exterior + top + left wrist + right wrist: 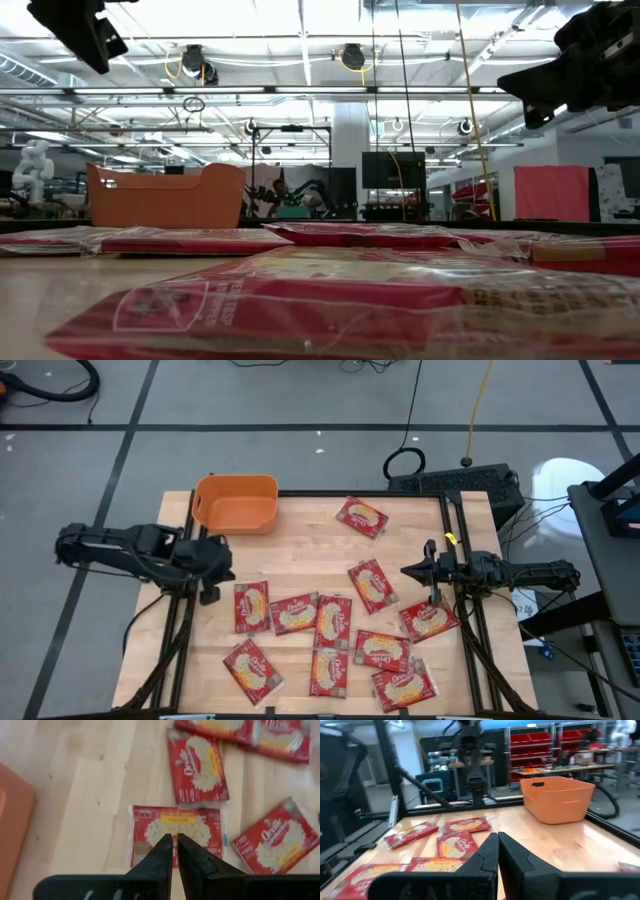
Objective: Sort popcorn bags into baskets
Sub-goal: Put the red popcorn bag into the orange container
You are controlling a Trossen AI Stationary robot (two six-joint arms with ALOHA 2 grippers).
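Observation:
Several red popcorn bags point(333, 622) lie flat on the wooden table, mostly across its near half; one more bag point(361, 516) lies apart near the far edge. The orange basket point(236, 503) stands at the far left corner with nothing showing in it. My left gripper point(215, 575) hovers shut above the table, just left of the leftmost bag point(176, 832), which shows beyond its fingers point(175, 851). My right gripper point(408, 571) hangs shut above the right side and points across the table; its wrist view shows the basket point(559, 797) and some of the bags point(465, 826). Both arms point(75, 30) are raised well above the table in the low view.
Bare wood lies between the basket and the bag cluster. Black frame rails run along the table's left and right sides. A dark case and cables sit on the floor beyond the far right corner. Lab racks and equipment fill the room behind.

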